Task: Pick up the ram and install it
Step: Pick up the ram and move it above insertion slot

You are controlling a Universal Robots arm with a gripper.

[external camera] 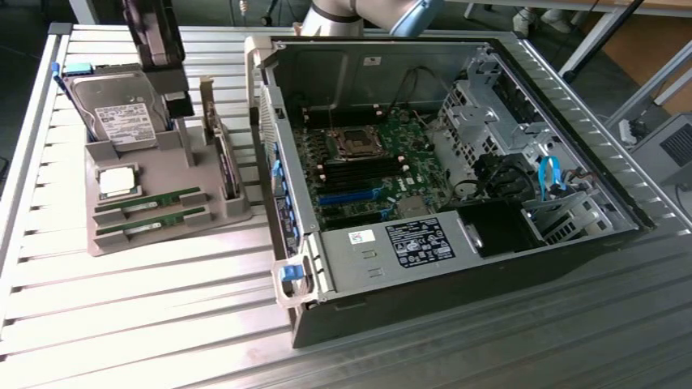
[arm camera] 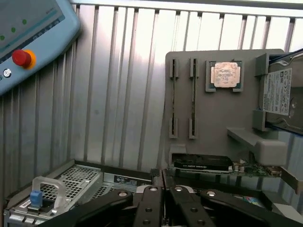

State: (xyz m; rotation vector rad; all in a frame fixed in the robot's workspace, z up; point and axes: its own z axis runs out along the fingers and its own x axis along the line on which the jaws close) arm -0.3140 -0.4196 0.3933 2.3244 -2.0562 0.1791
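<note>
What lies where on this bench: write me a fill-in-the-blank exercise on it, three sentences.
1. ____ ram sticks lie side by side in the gray holder.
2. The processor chip sits between the ram sticks and the ____.
3. The round button on the pendant is ____.
Missing words: two; hard drive; red.

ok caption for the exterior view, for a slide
Gripper above the parts tray, both ram sticks lying in it, open computer case on the exterior view's right.
</note>
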